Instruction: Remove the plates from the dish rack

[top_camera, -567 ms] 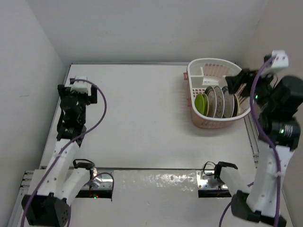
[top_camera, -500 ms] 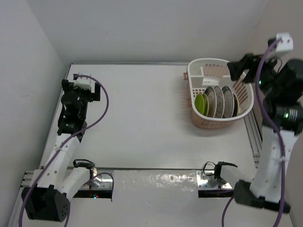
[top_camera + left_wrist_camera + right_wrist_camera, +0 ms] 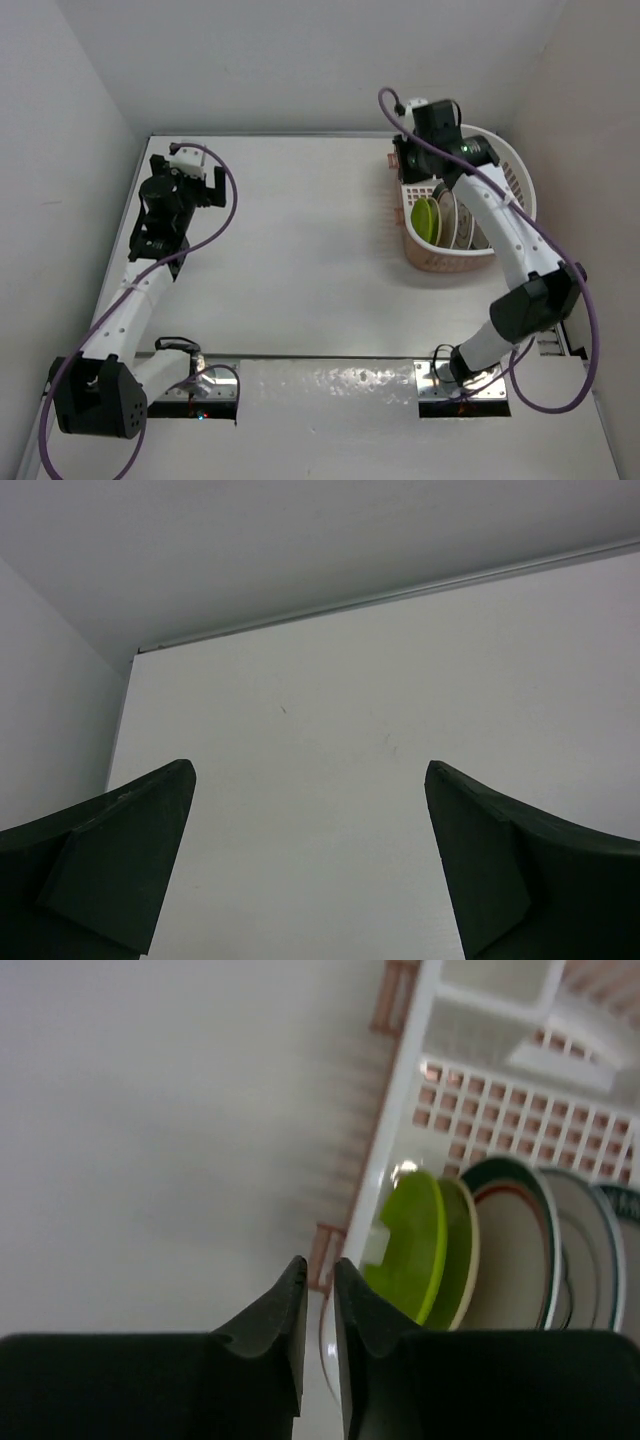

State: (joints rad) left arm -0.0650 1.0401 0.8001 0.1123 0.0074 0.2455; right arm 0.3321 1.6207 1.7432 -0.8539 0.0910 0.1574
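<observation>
Top view: white slotted plastic dish rack [image 3: 445,263] with salmon tray part sits far right on white surface [image 3: 300,250]. Round plates [image 3: 462,215] stand on edge inside, row running left-right, faces toward left and right; small lime-green plate [image 3: 424,218] leftmost. Right arm hides rack's far-left corner.
Right wrist view only: right claw [image 3: 320,1270] fingers almost together, thin slit, nothing gripped, over rack's left rim; rightmost plate cut off by frame edge.
Left wrist view: left claw [image 3: 310,770] spread wide, nothing held, well apart from rack.

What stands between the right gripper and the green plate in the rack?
Nothing visible covers the green plate from above. Only the white side wall of the rack runs beside it, about under the right gripper, whose jaws are almost shut.
</observation>
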